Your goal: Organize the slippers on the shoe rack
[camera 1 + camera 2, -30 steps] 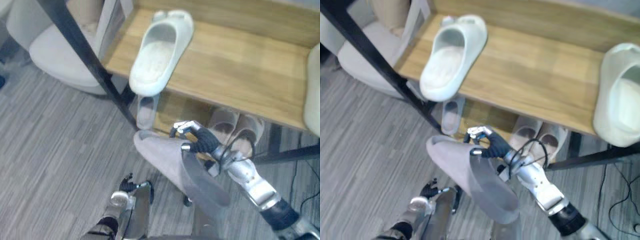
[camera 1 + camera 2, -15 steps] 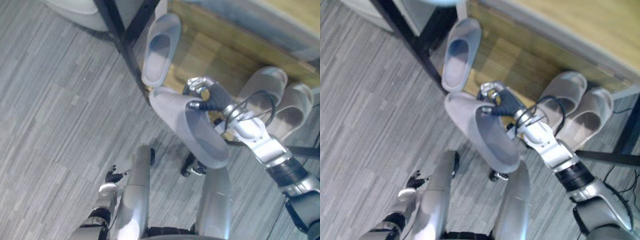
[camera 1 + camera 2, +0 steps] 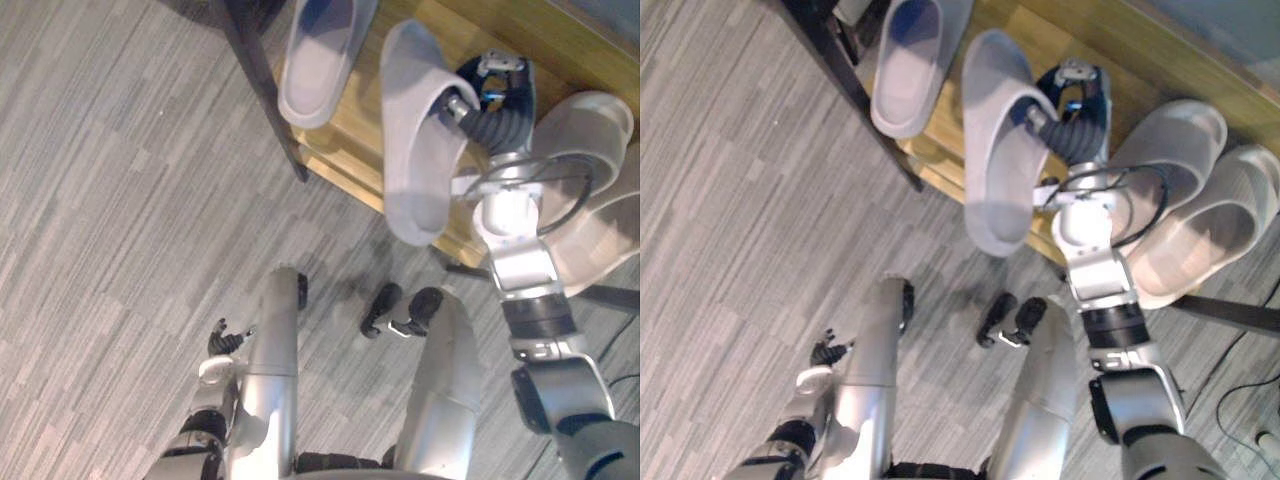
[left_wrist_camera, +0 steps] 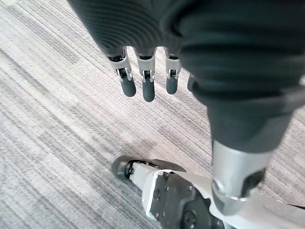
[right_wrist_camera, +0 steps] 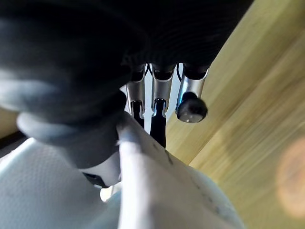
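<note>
Over the shoe rack's lower shelf (image 3: 348,145), clear of the wood: a grey slipper (image 3: 415,150), gripped at its side rim by the right hand (image 3: 492,100), fingers curled round the rim and into the foot opening, as seen close up from the right wrist. Carried sole down, somewhat tilted, one end in over the shelf, the other hanging out past the front edge above the floor (image 3: 120,200). Probably tilted this way to slip in between neighbours without knocking them.

Just to its left, flat on the same shelf beside the black post (image 3: 258,90): a second grey slipper (image 3: 315,55), sole down, opening up, very likely the mate. To the right, also on that shelf, side by side: a pale pair (image 3: 590,140), partly hidden behind the arm. Space between the mate and the pale pair apparently enough for one more shoe, hence the aim there.

Judged step: turning flat and lowering next to the mate; not yet set down. Risks: landing on its side, or brushing the pale pair with the wrist.

Down low above the floor: left hand (image 4: 145,81), fingers straight and loose, holding nothing, well away from the rack.
</note>
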You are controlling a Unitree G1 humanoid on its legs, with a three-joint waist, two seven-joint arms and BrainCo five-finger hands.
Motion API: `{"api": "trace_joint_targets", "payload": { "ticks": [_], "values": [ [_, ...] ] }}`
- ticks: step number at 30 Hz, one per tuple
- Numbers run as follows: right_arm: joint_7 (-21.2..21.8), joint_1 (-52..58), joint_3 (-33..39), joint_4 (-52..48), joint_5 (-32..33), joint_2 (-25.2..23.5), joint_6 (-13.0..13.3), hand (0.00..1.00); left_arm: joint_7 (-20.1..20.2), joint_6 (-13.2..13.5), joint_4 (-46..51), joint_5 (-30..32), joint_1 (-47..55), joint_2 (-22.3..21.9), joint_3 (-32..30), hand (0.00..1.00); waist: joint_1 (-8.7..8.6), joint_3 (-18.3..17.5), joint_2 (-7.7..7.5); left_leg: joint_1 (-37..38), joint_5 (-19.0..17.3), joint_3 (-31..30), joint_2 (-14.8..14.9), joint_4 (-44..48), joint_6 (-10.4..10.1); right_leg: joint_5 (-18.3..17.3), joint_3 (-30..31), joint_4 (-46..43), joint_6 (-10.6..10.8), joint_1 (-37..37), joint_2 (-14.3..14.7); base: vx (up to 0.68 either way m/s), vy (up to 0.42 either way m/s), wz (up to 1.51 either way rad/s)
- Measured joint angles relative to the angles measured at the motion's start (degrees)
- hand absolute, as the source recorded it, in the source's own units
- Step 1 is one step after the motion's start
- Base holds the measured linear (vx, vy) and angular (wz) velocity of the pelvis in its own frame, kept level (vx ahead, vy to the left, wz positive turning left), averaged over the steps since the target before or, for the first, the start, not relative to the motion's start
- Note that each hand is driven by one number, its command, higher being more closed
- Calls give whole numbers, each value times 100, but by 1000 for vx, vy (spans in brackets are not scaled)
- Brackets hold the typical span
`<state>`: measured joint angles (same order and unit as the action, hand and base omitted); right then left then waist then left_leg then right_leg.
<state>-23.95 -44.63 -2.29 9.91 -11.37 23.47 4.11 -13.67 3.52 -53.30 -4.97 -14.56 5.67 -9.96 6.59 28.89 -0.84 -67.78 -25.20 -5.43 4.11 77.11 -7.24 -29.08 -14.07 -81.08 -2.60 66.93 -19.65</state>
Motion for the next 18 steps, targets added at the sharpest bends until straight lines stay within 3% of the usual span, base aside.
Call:
{"api": "trace_joint_targets", "payload": {
  "ticks": [6,12,13,18],
  "values": [
    [-319,-668,198,1125,16,-246,-88,100,-170,65,-1,-199,10,20,171,0,89,-391,2,-361,7,18,66,59,-13,3,33,-62,-4,401,62,-3,-6,-3],
    [-480,-1275,211,1878,32,-326,-140,100,-301,116,-13,-315,-31,27,328,0,179,-484,22,-481,16,15,99,71,-30,2,16,-80,-5,515,77,0,0,0],
    [-538,-1387,213,2059,39,-339,-137,0,-333,119,-19,-330,-34,27,368,0,201,-508,23,-496,17,6,98,71,-32,2,6,-80,-4,520,75,2,-7,3],
    [-757,-1858,457,2619,290,-598,-138,0,-439,132,-34,-423,-77,32,543,0,271,-539,23,-513,61,5,59,-20,-102,2,4,-53,-4,549,41,2,-9,6]
  ]
}}
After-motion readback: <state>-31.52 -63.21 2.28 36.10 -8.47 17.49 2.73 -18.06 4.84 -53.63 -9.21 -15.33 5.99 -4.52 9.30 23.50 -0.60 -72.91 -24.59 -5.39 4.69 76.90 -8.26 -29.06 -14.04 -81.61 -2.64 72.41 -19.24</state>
